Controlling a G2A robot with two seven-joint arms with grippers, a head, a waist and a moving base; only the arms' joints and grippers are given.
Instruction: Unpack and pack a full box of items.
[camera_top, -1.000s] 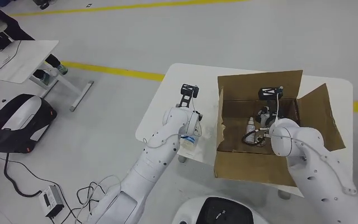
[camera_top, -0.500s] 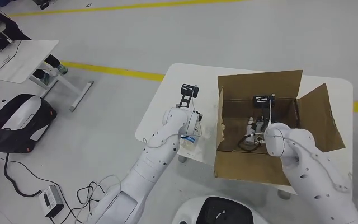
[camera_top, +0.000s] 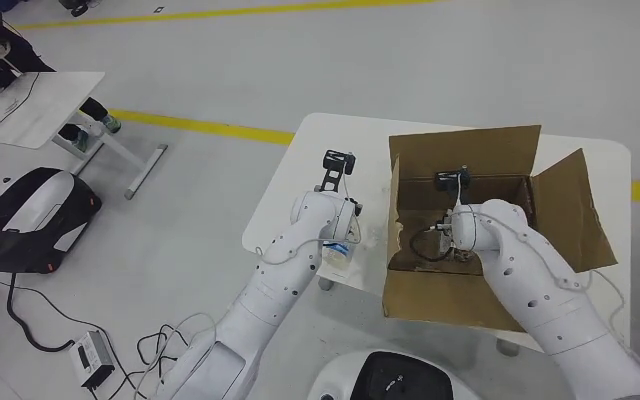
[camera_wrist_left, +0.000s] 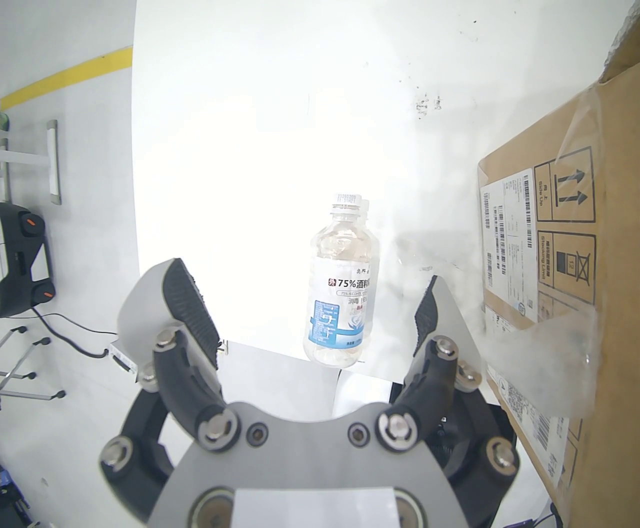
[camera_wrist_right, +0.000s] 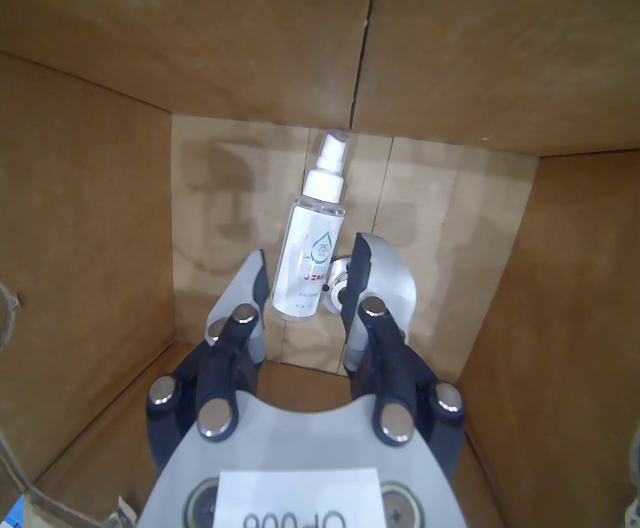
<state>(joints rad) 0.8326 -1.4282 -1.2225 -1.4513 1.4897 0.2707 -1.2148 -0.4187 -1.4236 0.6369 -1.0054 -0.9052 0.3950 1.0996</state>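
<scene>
An open cardboard box (camera_top: 560, 215) stands on the white table (camera_top: 330, 150). My right gripper (camera_wrist_right: 310, 252) is down inside the box (camera_wrist_right: 90, 210), open, its fingers on either side of a white spray bottle (camera_wrist_right: 310, 250) lying on the box floor. Left of the box (camera_wrist_left: 550, 240), my left gripper (camera_wrist_left: 303, 279) hangs open above the table (camera_wrist_left: 250, 125). A clear bottle (camera_wrist_left: 342, 285) with a blue and white label lies just beyond its fingers, near the table edge. In the top view this bottle (camera_top: 340, 256) shows under my left arm.
A small round silver part (camera_wrist_right: 335, 289) lies against the spray bottle beside one right finger. The box flaps (camera_top: 465, 150) are spread outward around the opening. On the floor to the left are a side table (camera_top: 40, 105) and a black and white machine (camera_top: 40, 215).
My right arm has shifted toward the left side of the box interior. The left arm and the clear bottle have not moved.
</scene>
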